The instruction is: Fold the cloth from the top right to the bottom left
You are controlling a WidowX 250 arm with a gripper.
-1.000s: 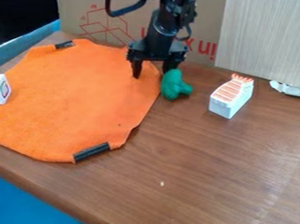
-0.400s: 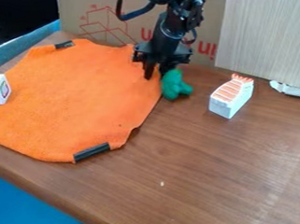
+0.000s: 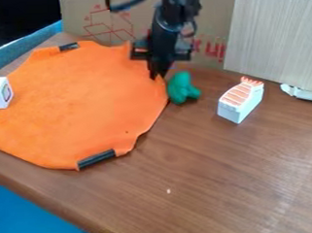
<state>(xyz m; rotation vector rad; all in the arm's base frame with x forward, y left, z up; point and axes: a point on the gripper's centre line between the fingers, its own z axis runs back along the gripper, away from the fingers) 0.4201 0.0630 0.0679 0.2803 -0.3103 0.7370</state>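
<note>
Orange cloth point(image 3: 80, 102), one — spread at table's point(image 3: 219, 169) left, long axis impossible to tell; one white block point(image 3: 0, 93); two black strips point(image 3: 95, 159), marking ends pointing far and near; one gripper point(image 3: 158, 75), pinching its far-right edge; then one green toy point(image 3: 181, 88) — and one orange-striped block point(image 3: 239, 102).

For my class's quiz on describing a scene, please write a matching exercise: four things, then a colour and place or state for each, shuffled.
1. Cloth
2. Knobbly toy
3. Right-hand block
4. Claw

A. Green, beside the cloth
B. Black, at the cloth's upper right edge
C. Orange, spread out
D. White, orange stripes on top

Pairs: 1-C, 2-A, 3-D, 4-B
</note>
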